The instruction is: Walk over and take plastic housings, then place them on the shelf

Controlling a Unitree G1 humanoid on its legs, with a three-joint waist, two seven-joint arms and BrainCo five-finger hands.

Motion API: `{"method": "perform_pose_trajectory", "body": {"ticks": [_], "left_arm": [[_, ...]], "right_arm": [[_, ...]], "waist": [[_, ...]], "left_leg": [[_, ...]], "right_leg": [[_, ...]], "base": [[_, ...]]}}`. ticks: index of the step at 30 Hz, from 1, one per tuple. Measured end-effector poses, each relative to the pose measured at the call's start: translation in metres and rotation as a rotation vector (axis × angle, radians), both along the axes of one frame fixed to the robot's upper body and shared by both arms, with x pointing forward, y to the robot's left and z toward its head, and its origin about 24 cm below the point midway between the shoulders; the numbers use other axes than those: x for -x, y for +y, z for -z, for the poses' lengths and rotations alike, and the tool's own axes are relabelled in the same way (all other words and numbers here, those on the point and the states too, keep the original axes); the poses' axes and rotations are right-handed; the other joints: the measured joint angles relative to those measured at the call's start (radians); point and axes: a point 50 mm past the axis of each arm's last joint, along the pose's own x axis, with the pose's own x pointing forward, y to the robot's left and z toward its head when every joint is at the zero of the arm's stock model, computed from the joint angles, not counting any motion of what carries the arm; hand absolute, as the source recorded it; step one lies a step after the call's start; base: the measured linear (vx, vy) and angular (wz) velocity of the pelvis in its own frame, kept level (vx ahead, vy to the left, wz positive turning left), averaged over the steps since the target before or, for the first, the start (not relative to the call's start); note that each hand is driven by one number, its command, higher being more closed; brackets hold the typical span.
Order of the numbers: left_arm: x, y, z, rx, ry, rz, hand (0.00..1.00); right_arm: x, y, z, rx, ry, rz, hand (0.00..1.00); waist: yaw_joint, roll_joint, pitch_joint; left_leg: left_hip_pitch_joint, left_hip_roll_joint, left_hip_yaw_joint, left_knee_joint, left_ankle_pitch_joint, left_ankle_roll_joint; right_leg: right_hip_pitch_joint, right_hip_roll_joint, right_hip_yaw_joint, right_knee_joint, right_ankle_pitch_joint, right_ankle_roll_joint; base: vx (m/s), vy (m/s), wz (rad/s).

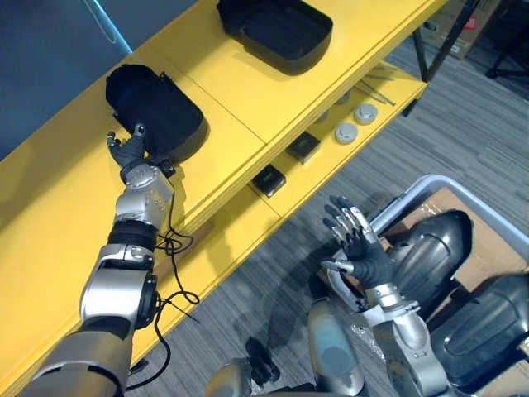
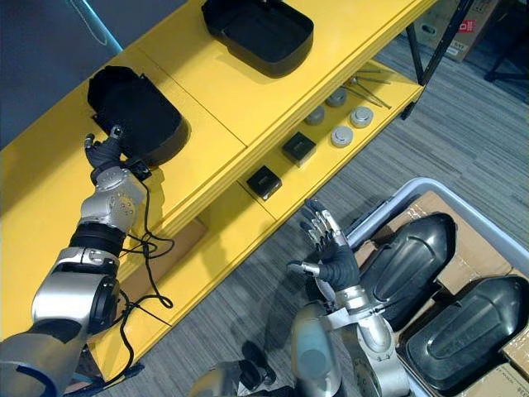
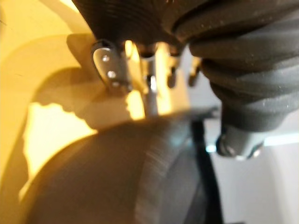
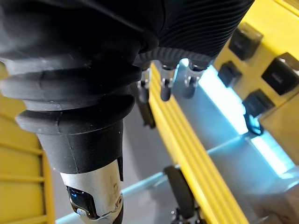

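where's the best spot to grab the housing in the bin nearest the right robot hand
Probably its near rim, coming from the shelf side with the open right robot hand. The housing lies dome up in the bin, and that glossy curve offers little to pinch.

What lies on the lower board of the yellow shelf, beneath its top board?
On the lower board, near its front: two small black square blocks, several grey round discs and thin metal rods. Anything further back is covered by the yellow top board.
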Motion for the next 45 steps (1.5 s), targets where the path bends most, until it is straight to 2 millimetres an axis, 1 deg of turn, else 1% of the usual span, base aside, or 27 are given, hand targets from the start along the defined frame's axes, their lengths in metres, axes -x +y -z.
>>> {"method": "perform_pose_trajectory", "body": {"ticks": [4,7,9,12,14,16,17,18,19,21,22,23,24,25,26,27,28,29,30,31,32,33,35,38,40,41,45], "left_arm": [[0.001,0.003,0.001,0.026,-0.003,-0.009,0.0],[0.001,0.005,0.006,0.024,0.023,-0.016,0.0],[0.001,0.005,0.006,0.006,0.029,-0.018,0.0],[0.002,0.007,0.005,-0.036,0.049,-0.005,0.0],[0.001,0.008,-0.001,-0.076,0.037,0.014,0.0],[0.001,0.011,-0.007,-0.091,0.008,0.017,0.0],[0.002,0.013,-0.017,-0.106,-0.048,0.014,0.0],[0.003,0.014,-0.023,-0.114,-0.085,0.012,0.0],[0.005,0.015,-0.037,-0.133,-0.174,0.006,0.0],[0.015,0.018,-0.057,-0.178,-0.336,0.013,0.0],[0.028,0.02,-0.069,-0.202,-0.463,0.013,0.0],[0.043,0.02,-0.076,-0.22,-0.572,0.022,0.0],[0.061,0.017,-0.078,-0.237,-0.682,0.067,0.0],[0.091,0.006,-0.071,-0.252,-0.795,0.139,0.0],[0.107,-0.002,-0.066,-0.249,-0.846,0.176,0.0],[0.152,-0.025,-0.035,-0.2,-0.895,0.26,0.0],[0.164,-0.03,-0.023,-0.174,-0.881,0.271,0.0],[0.178,-0.032,-0.003,-0.148,-0.824,0.261,0.0],[0.192,-0.03,0.02,-0.127,-0.743,0.24,0.0],[0.199,-0.029,0.029,-0.12,-0.708,0.236,0.0],[0.212,-0.028,0.043,-0.105,-0.66,0.228,0.0],[0.223,-0.027,0.051,-0.088,-0.647,0.223,0.0],[0.23,-0.03,0.055,-0.073,-0.658,0.243,0.0],[0.229,-0.041,0.049,-0.087,-0.73,0.333,0.0],[0.227,-0.05,0.043,-0.097,-0.796,0.39,0.0],[0.224,-0.056,0.038,-0.099,-0.842,0.423,0.0],[0.211,-0.072,0.019,-0.111,-0.96,0.532,0.0]], "right_arm": [[0.003,-0.001,0.004,-0.025,0.023,-0.028,0.0],[0.005,-0.002,0.006,-0.059,0.037,-0.06,0.0],[0.006,-0.002,0.006,-0.058,0.036,-0.062,0.0],[0.005,-0.004,0.005,-0.065,0.033,-0.056,0.0],[0.004,-0.003,0.005,-0.096,0.031,-0.05,0.0],[0.003,-0.002,0.006,-0.11,0.035,-0.045,0.0],[0.003,-0.002,0.005,-0.121,0.03,-0.038,0.0],[0.003,-0.002,0.005,-0.126,0.026,-0.031,0.0],[0.002,-0.002,0.004,-0.135,0.013,-0.009,0.0],[0.001,-0.004,0.004,-0.154,0.001,0.025,0.0],[0.0,-0.006,0.004,-0.163,-0.005,0.05,0.0],[-0.001,-0.009,0.004,-0.169,-0.014,0.074,0.0],[-0.002,-0.014,0.004,-0.178,-0.011,0.109,0.0],[-0.001,-0.02,0.006,-0.189,-0.001,0.16,0.0],[0.0,-0.023,0.008,-0.196,0.007,0.185,0.0],[0.005,-0.038,0.011,-0.206,0.02,0.279,0.0],[0.006,-0.043,0.013,-0.213,0.024,0.316,0.0],[0.009,-0.049,0.014,-0.223,0.03,0.359,0.0],[0.011,-0.054,0.015,-0.228,0.03,0.399,0.0],[0.012,-0.056,0.016,-0.232,0.033,0.418,0.0],[0.014,-0.061,0.016,-0.236,0.034,0.45,0.0],[0.015,-0.064,0.016,-0.223,0.03,0.473,0.0],[0.02,-0.069,0.018,-0.222,0.039,0.507,0.0],[0.027,-0.074,0.024,-0.215,0.074,0.54,0.0],[0.033,-0.078,0.028,-0.209,0.094,0.564,0.0],[0.034,-0.079,0.029,-0.202,0.107,0.59,0.0],[0.029,-0.075,0.027,-0.156,0.11,0.662,0.0]], "waist": [[-0.001,0.0,0.0],[-0.004,0.0,-0.001],[-0.004,0.001,-0.001],[0.0,0.009,-0.008],[-0.001,0.012,-0.019],[0.005,0.014,-0.049],[0.016,0.014,-0.067],[0.03,0.014,-0.078],[0.04,0.015,-0.102],[0.057,0.015,-0.146],[0.065,0.019,-0.171],[0.072,0.019,-0.181],[0.083,0.024,-0.195],[0.094,0.03,-0.214],[0.102,0.034,-0.228],[0.133,0.039,-0.257],[0.143,0.037,-0.259],[0.164,0.033,-0.262],[0.186,0.024,-0.267],[0.197,0.019,-0.268],[0.219,0.007,-0.269],[0.234,-0.005,-0.269],[0.249,-0.018,-0.275],[0.246,-0.037,-0.287],[0.244,-0.039,-0.302],[0.242,-0.045,-0.315],[0.241,-0.042,-0.324]], "left_leg": [[0.006,0.001,-0.003,-0.001,0.0,-0.001],[0.035,0.005,-0.005,-0.008,-0.001,0.0],[0.04,0.004,-0.006,-0.014,-0.001,0.0],[0.039,0.004,-0.012,-0.022,0.0,0.001],[0.043,0.005,-0.036,-0.026,0.003,0.003],[0.043,0.003,-0.052,-0.041,0.011,0.003],[0.048,0.004,-0.06,-0.05,0.015,0.003],[0.053,0.004,-0.06,-0.057,0.018,0.004],[0.056,0.005,-0.066,-0.065,0.021,0.005],[0.055,0.004,-0.086,-0.079,0.028,0.005],[0.059,0.003,-0.098,-0.087,0.029,0.005],[0.072,0.001,-0.106,-0.096,0.031,0.005],[0.083,0.0,-0.112,-0.11,0.033,0.004],[0.092,-0.002,-0.126,-0.119,0.036,0.005],[0.092,-0.004,-0.138,-0.121,0.036,0.005],[0.097,-0.007,-0.17,-0.125,0.036,0.006],[0.105,-0.008,-0.178,-0.127,0.036,0.006],[0.112,-0.008,-0.195,-0.128,0.036,0.006],[0.111,-0.008,-0.211,-0.129,0.036,0.005],[0.111,-0.008,-0.221,-0.129,0.037,0.003],[0.111,-0.007,-0.228,-0.132,0.041,0.002],[0.114,-0.007,-0.228,-0.138,0.043,-0.001],[0.108,-0.006,-0.226,-0.143,0.043,-0.002],[0.103,-0.006,-0.223,-0.145,0.042,0.0],[0.101,-0.005,-0.221,-0.146,0.043,-0.004],[0.091,-0.005,-0.219,-0.146,0.044,-0.005],[0.091,0.004,-0.168,-0.147,0.044,-0.01]], "right_leg": [[0.006,0.002,0.0,0.001,-0.001,0.001],[0.045,0.004,-0.005,-0.024,0.001,0.004],[0.055,0.004,-0.008,-0.036,0.005,0.007],[0.076,0.001,-0.017,-0.074,0.027,0.01],[0.106,-0.006,-0.041,-0.102,0.039,0.013],[0.122,-0.011,-0.059,-0.126,0.047,0.014],[0.142,-0.011,-0.067,-0.15,0.056,0.013],[0.151,-0.011,-0.069,-0.164,0.06,0.013],[0.173,-0.013,-0.083,-0.197,0.071,0.014],[0.2,-0.015,-0.102,-0.246,0.088,0.014],[0.219,-0.011,-0.119,-0.266,0.094,0.016],[0.235,-0.013,-0.127,-0.274,0.094,0.016],[0.251,-0.015,-0.139,-0.284,0.094,0.016],[0.274,-0.018,-0.161,-0.298,0.094,0.016],[0.282,-0.02,-0.174,-0.305,0.094,0.016],[0.318,-0.026,-0.214,-0.33,0.094,0.016],[0.336,-0.027,-0.228,-0.338,0.094,0.016],[0.354,-0.028,-0.239,-0.347,0.094,0.017],[0.376,-0.029,-0.263,-0.362,0.094,0.017],[0.383,-0.029,-0.274,-0.368,0.095,0.018],[0.391,-0.029,-0.282,-0.374,0.095,0.019],[0.401,-0.027,-0.282,-0.385,0.095,0.019],[0.403,-0.026,-0.283,-0.396,0.095,0.016],[0.399,-0.026,-0.282,-0.404,0.101,0.014],[0.396,-0.025,-0.281,-0.404,0.103,0.011],[0.384,-0.025,-0.28,-0.404,0.103,0.011],[0.342,-0.012,-0.231,-0.403,0.121,0.01]], "base": [[0.01,-0.002,-0.01],[0.0,0.0,0.0],[0.0,0.004,0.02],[0.02,0.025,0.07],[0.06,0.054,0.22],[0.06,0.027,0.29],[0.07,0.026,0.22],[0.06,0.023,0.18],[0.06,0.017,0.17],[0.06,0.005,0.28],[0.05,-0.013,0.28],[0.07,-0.004,0.27],[0.08,0.019,0.3],[0.09,0.027,0.33],[0.1,0.025,0.58],[0.09,0.017,0.55],[0.07,0.017,0.57],[0.01,0.0,0.49],[-0.02,-0.007,0.45],[-0.07,-0.025,0.44],[-0.08,-0.031,0.22],[-0.11,-0.04,0.11],[-0.1,-0.029,-0.03],[-0.04,-0.006,-0.04],[0.0,0.0,0.0],[0.01,0.003,-0.04],[0.02,-0.003,-0.38]]}}
